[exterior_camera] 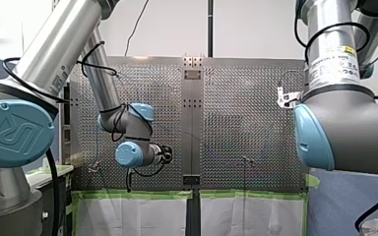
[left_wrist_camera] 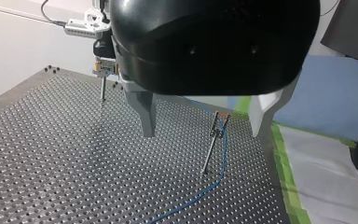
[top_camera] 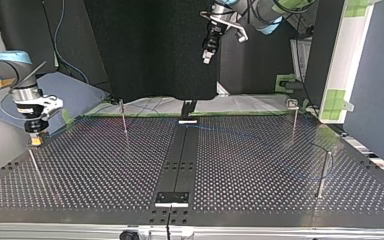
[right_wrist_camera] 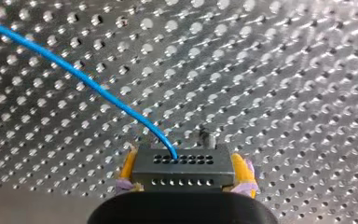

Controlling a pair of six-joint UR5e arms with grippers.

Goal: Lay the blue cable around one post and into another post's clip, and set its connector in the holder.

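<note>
Logged the connector clamped by its short sides between the yellow pads of my right gripper, low over the perforated table at the top view's left. Judged that grip chosen to leave the holed face free for the blue cable, seen leaving one hole and arcing away over the table. Noted a thin post poking up just beyond the connector, contact not discernible; taken to be the holder, hence the hover right above it for alignment. Traced the cable, in the left wrist view, up to the head of the clip post and back down beside it to the table; seated in the clip by the look of it, though too small to confirm. Found my left gripper with fingers wide apart and empty, raised well above the table, probably parked there so as not to snag the laid cable. Wrap around the other post: too faint in the top view to confirm. Remaining, by judgement: lowering the connector into the holder.
</note>
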